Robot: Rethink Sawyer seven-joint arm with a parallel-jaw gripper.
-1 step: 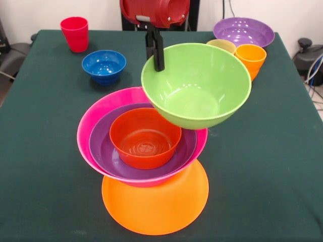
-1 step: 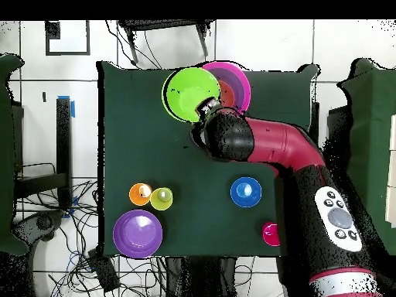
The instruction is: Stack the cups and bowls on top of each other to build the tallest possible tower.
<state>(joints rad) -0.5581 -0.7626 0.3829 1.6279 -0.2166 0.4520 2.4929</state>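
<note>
My gripper (image 1: 155, 56) is shut on the rim of the lime green bowl (image 1: 197, 85), which hangs tilted just above the right side of the tower. The tower has an upturned orange bowl (image 1: 156, 206) as base, then a hot pink bowl (image 1: 96, 121), a purple bowl (image 1: 103, 151) and a small red-orange bowl (image 1: 145, 138) nested inside. From overhead, the green bowl (image 2: 186, 93) overlaps the tower (image 2: 234, 83), with the gripper (image 2: 207, 108) at its rim. Loose pieces are a blue bowl (image 1: 104, 65), a red cup (image 1: 74, 34), a second purple bowl (image 1: 244, 31), a pale yellow cup (image 1: 221, 46) and an orange cup (image 1: 250, 58).
Everything stands on a dark green table (image 1: 267, 166). In the overhead view the blue bowl (image 2: 246, 192) and red cup (image 2: 271, 233) lie close to the arm (image 2: 278, 147). The purple bowl (image 2: 138, 233), yellow cup (image 2: 162, 199) and orange cup (image 2: 140, 194) cluster together.
</note>
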